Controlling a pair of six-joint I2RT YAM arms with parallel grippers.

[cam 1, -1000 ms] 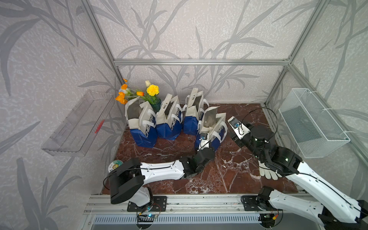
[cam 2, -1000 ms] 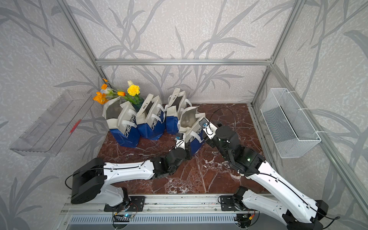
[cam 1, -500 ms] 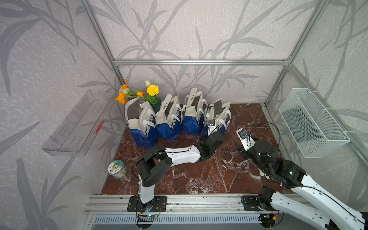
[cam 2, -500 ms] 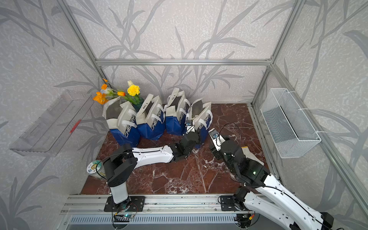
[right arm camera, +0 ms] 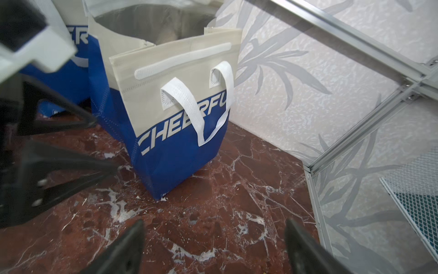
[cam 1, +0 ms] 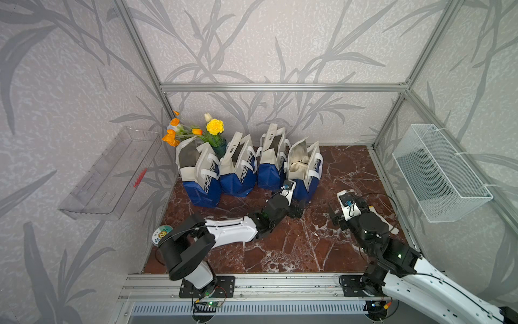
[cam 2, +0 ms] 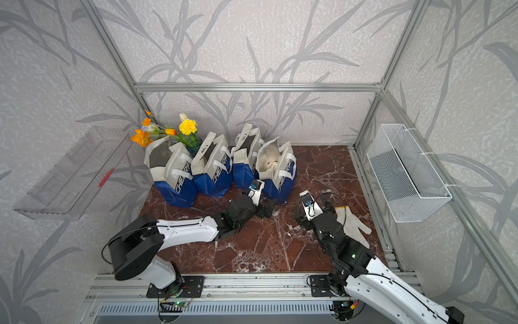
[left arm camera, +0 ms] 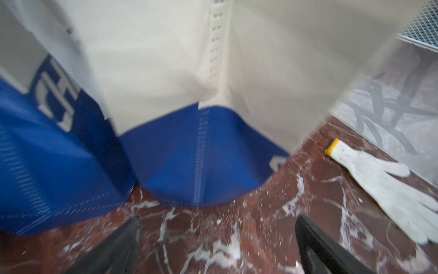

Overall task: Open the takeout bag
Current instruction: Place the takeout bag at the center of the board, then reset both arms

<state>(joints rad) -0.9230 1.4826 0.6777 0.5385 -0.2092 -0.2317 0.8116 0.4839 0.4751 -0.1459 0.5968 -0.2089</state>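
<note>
Both grippers spread wide, holding nothing: left gripper (left arm camera: 220,246) hangs low just near of the takeout bag (cam 1: 304,171), right gripper (right arm camera: 213,249) off to its right, apart from it. Bag stands upright at the right end of a far row, beside three other bags (cam 1: 238,174), mouth gaping. Looks pretty much done to me; only backing the arms off remains. White glove (cam 2: 353,227) lies by the right arm.
</note>
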